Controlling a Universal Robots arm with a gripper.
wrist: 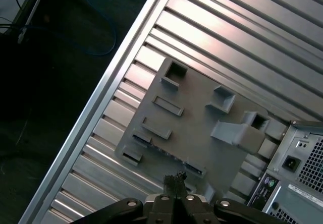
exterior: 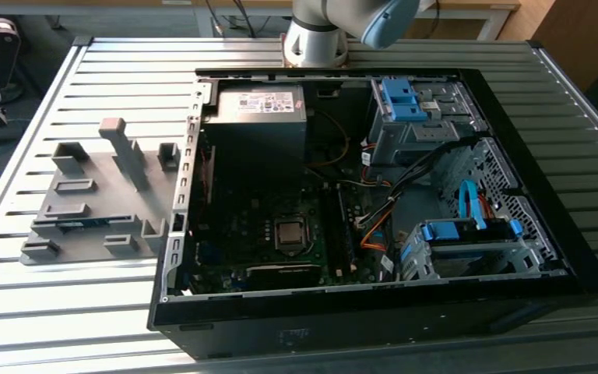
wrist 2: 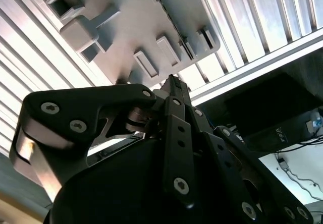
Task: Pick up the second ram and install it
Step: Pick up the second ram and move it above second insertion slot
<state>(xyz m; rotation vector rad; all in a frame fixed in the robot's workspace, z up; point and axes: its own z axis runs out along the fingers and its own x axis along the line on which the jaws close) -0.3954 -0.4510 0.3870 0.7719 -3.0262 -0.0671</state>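
A: On the exterior view's left of the PC case (exterior: 403, 312), the grey fixture (exterior: 102, 209) sits on the table (exterior: 71, 319). We see the second ram (exterior: 74, 224) lying in a low slot toward the fixture's front edge.
B: Fingers (wrist: 170, 184) hover over that fixture, pressed together, gripping nothing.
A: For the pick we'd judge: open just past the board's thickness, centre on its length, pinch the flat faces, lift straight so it doesn't bind.
B: Writing? Inside the case, the power supply (exterior: 258, 144) has a white label (exterior: 261, 101). There are stickers (wrist: 303, 189) on the case's rear. We read none off.
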